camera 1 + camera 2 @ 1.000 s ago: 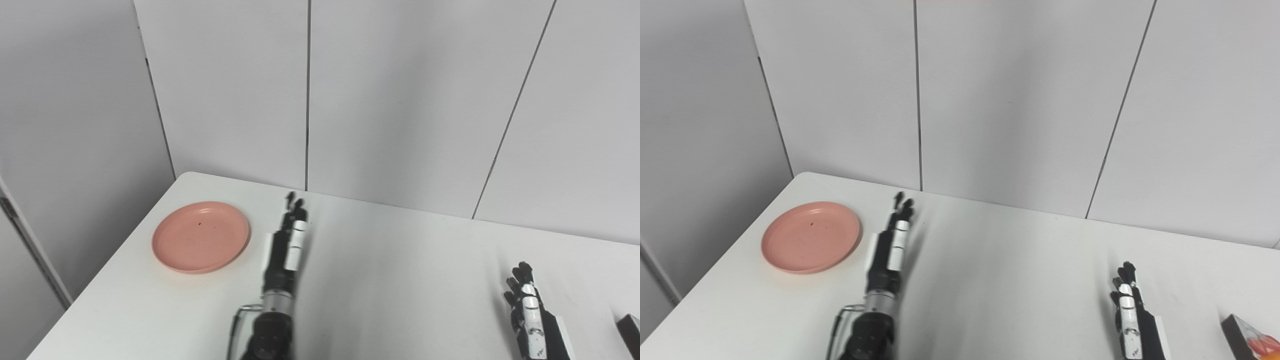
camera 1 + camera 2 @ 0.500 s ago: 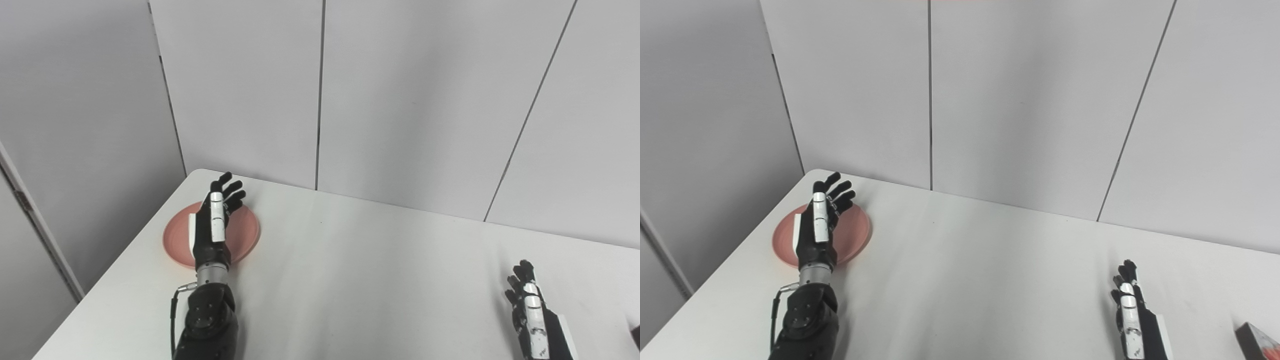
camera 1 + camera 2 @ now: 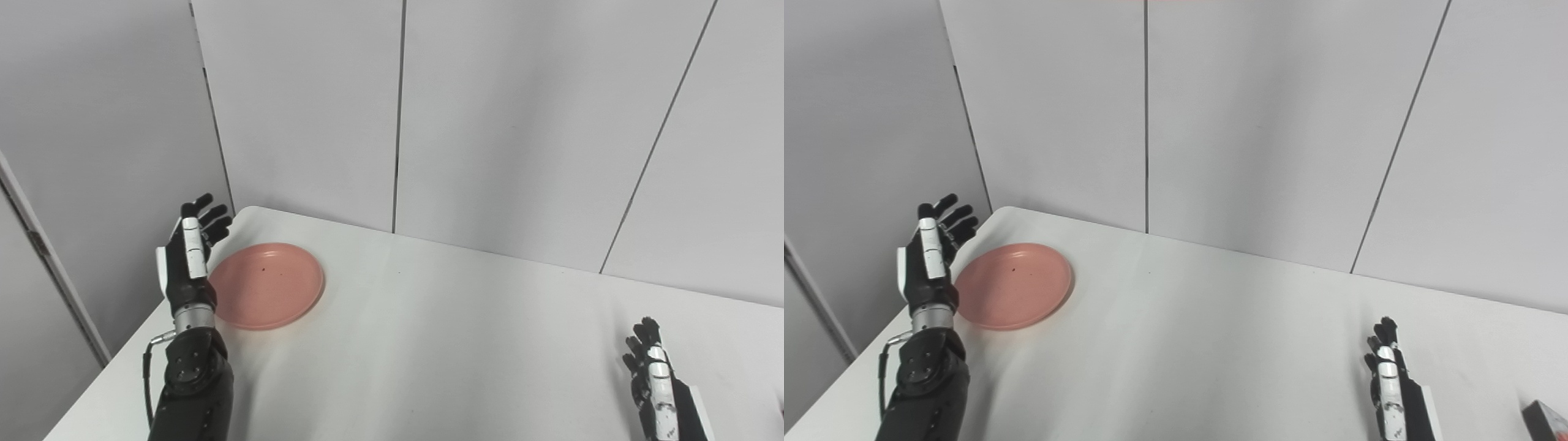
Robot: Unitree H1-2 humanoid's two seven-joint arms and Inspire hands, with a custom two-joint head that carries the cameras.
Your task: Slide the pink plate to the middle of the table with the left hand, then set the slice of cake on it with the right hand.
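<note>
The pink plate (image 3: 268,285) lies flat near the table's far left corner. My left hand (image 3: 188,254) is raised just left of the plate, over the table's left edge, fingers spread and holding nothing. My right hand (image 3: 652,380) rests low at the table's near right, fingers straight and apart, empty. In the right eye view a dark corner of the cake slice (image 3: 1546,419) shows at the bottom right, to the right of my right hand (image 3: 1389,383); most of it is cut off by the picture's edge.
The white table (image 3: 441,343) stands against grey wall panels at the back and left. Its left edge runs diagonally close behind my left hand. A pale door frame (image 3: 49,269) stands beyond that edge.
My left hand swept from right of the plate, across above it, to its left side. The camera shifted slightly left. The plate and my right hand stayed put.
</note>
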